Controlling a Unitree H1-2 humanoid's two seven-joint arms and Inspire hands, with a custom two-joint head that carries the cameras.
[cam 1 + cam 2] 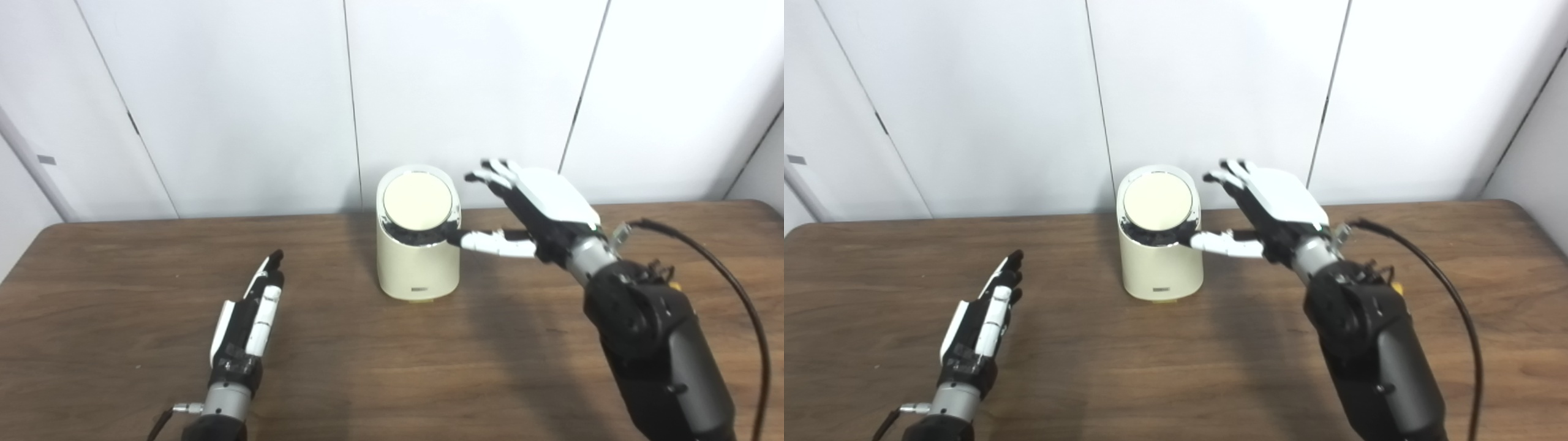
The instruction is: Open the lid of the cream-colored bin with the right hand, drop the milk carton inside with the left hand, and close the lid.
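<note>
The cream-colored bin [418, 263] stands at the back middle of the table, its round lid [418, 201] down and tilted toward me. My right hand [539, 208] is open just right of the bin, its thumb reaching to the bin's rim below the lid and its fingers spread above and apart from the lid. My left hand [248, 318] lies open over the table at the front left, fingers straight and holding nothing. No milk carton shows in either view.
The brown wooden table [380, 367] spans the view, with white wall panels [245, 92] right behind the bin. A black cable [735, 288] loops from my right forearm over the table's right side.
</note>
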